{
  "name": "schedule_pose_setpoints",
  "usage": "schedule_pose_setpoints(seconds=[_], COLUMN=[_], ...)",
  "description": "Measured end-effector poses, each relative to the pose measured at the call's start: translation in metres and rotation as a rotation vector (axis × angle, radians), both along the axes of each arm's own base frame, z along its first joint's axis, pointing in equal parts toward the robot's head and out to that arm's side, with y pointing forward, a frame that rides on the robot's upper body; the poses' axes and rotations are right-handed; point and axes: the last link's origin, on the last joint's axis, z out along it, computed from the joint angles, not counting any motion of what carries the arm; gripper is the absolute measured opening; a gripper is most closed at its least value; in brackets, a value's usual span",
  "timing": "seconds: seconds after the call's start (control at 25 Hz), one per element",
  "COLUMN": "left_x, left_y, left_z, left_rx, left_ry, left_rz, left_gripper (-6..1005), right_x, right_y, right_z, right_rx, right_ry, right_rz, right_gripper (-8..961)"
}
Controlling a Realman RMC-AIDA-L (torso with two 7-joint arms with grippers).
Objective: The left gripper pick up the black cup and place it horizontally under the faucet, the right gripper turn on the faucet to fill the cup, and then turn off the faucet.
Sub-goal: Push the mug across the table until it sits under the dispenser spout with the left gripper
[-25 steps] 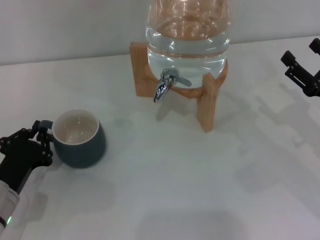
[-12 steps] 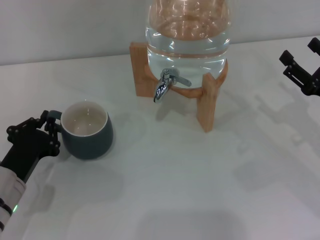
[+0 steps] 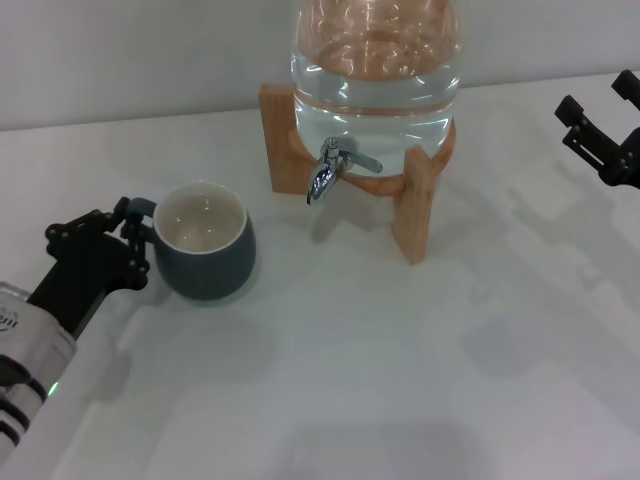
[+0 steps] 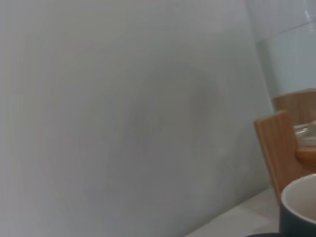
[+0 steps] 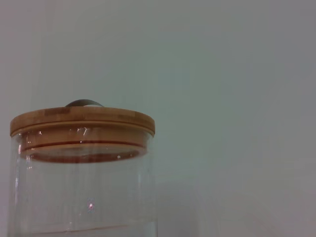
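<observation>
You are looking at the carry stage, with most of the task still outstanding. The left gripper (image 3: 128,243) is clamping the cup (image 3: 205,254) by its small handle, fingers closed around the loop, and the cup is upright, to the robot's left of the stand (image 3: 415,205) and short of the faucet (image 3: 328,172). Whether the cup is resting on the table (image 3: 380,380) or being held just clear of it, you cannot tell. Its cream inside is showing empty. The spout is pointing down with nothing beneath it, the lever is lying untouched, and no water is running. The right gripper (image 3: 606,140) is waiting well apart at the far right edge, fingers spread, holding nothing. In the left wrist view the cup's rim (image 4: 298,210) is lying close to the stand's leg (image 4: 279,148). Judged from this: grasp done; placing under the spout, opening, filling and closing all remaining
</observation>
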Motion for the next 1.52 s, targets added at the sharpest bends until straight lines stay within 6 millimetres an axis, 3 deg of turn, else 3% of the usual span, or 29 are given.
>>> schedule_pose_setpoints(seconds=[1.52], left_x=[0.031], left_y=[0.004], left_z=[-0.02], left_rx=[-0.114], left_ry=[-0.015], left_rz=[-0.104], left_gripper=[85], right_x=[-0.006], right_y=[0.007], right_z=[0.0], right_rx=[-0.001], right_ry=[-0.003], right_rz=[0.02], right_gripper=[859])
